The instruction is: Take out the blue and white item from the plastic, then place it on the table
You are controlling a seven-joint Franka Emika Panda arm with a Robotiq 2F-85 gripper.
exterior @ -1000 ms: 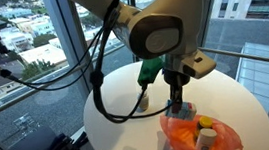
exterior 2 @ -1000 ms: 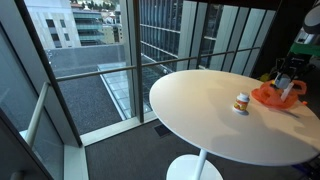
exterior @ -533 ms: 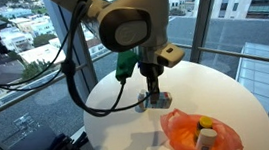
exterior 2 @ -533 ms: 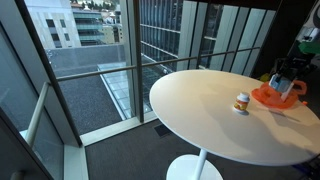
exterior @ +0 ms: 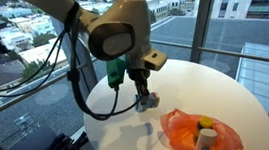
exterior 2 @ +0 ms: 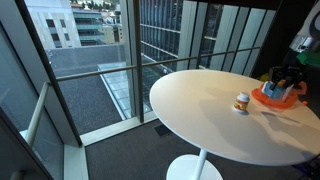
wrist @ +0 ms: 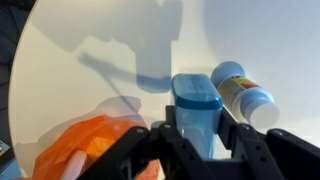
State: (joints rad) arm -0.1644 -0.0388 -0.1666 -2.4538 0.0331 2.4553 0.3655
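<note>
Colour list, bench items
Bench (wrist: 70, 40) plain wht; plastic (wrist: 92, 145) bright orange; blue/wht item (wrist: 196, 105) mostly blue; bottle (wrist: 240, 90) pale blue, wht cap; tool (wrist: 205, 140) blk.

fingers (wrist: 255, 150) hide the lower end of the blue and white item (wrist: 196, 100), and the bottom edge crops the plastic (wrist: 85, 150).

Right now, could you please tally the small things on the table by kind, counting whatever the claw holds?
Orange plastic bag: 1
Blue and white packet, gripped in the claw: 1
Small pale bottle: 1
Beige cylinder inside the bag: 1
Total: 5. The fifth is a yellow-capped bottle in the bag.
</note>
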